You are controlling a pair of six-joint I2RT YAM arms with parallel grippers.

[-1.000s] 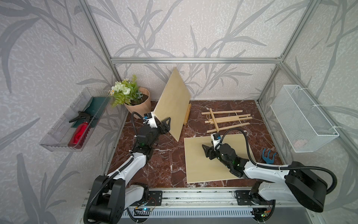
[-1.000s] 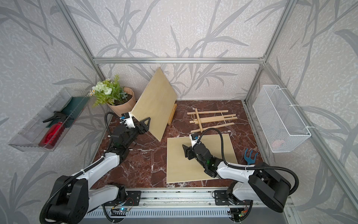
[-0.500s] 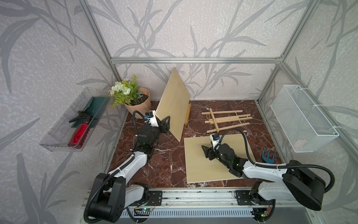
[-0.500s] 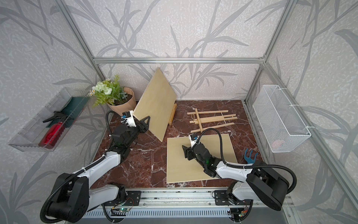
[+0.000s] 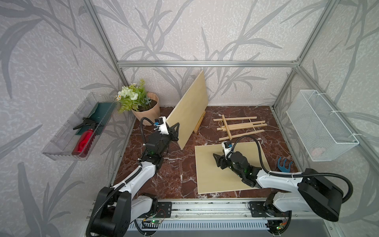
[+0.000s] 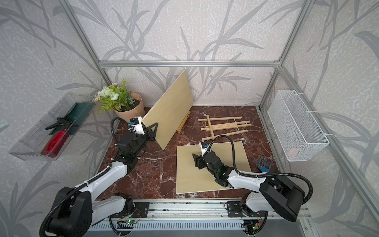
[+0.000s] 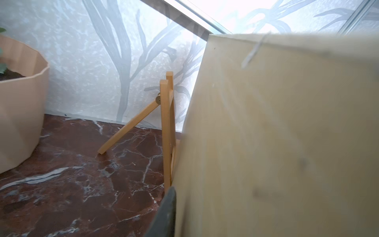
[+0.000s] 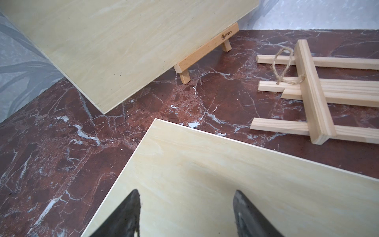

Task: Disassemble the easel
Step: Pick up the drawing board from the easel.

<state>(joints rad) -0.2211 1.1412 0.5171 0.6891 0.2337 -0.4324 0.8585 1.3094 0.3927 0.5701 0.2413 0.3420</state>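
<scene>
Both top views are bright and evenly lit by diffuse light, with only faint, soft shadows on the tabletop; wide-angle perspective splays the frame posts outward toward the picture edges. In the left wrist view the upright board sits close to the lens and is out of focus, and the wall panel behind it is backlit and overexposed. The right wrist view is sharp, softening slightly at its near border.

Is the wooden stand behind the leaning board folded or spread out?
Spread out: the easel has its back leg angled out.
</scene>
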